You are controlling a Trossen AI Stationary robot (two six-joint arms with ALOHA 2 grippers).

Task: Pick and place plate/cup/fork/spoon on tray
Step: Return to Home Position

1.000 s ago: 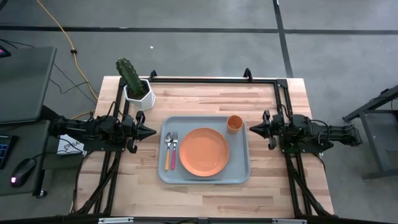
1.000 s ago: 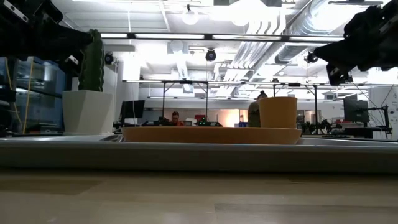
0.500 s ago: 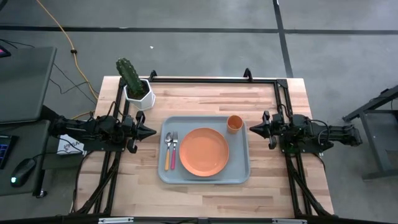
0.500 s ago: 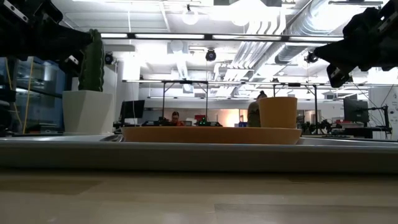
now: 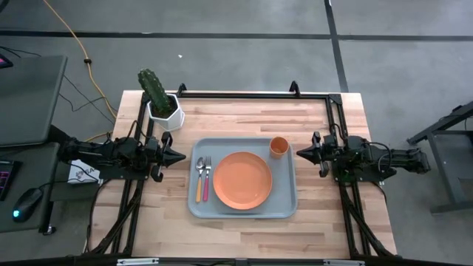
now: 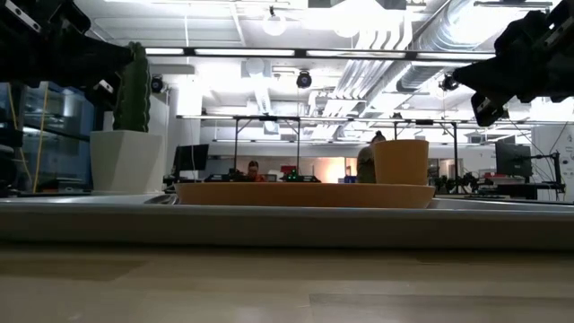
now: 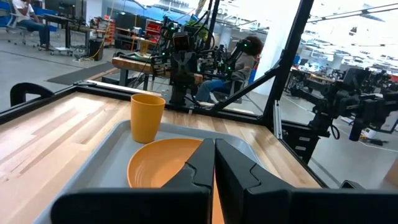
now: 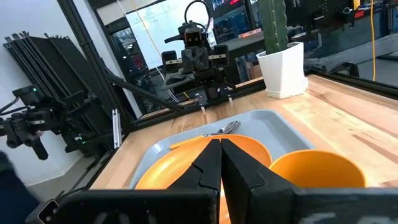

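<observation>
The pale blue-grey tray [image 5: 287, 193] lies at the table's middle. On it rest the orange plate [image 5: 242, 179], the orange cup [image 5: 278, 147] upright at the far right corner, and the pink-handled fork [image 5: 208, 179] and yellow-handled spoon [image 5: 199, 179] side by side at the left. My left gripper [image 5: 182, 156] is shut and empty, left of the tray. My right gripper [image 5: 298, 154] is shut and empty, right of the cup. The plate [image 7: 163, 163] and cup [image 7: 147, 116] show in the left wrist view, the plate [image 8: 186, 163] and cup [image 8: 317, 169] in the right wrist view.
A white pot with a green cactus [image 5: 162, 101] stands at the table's far left, behind my left arm. A black frame [image 5: 251, 94] runs along the far edge and both sides. Bare wood lies near the front edge [image 5: 244, 236].
</observation>
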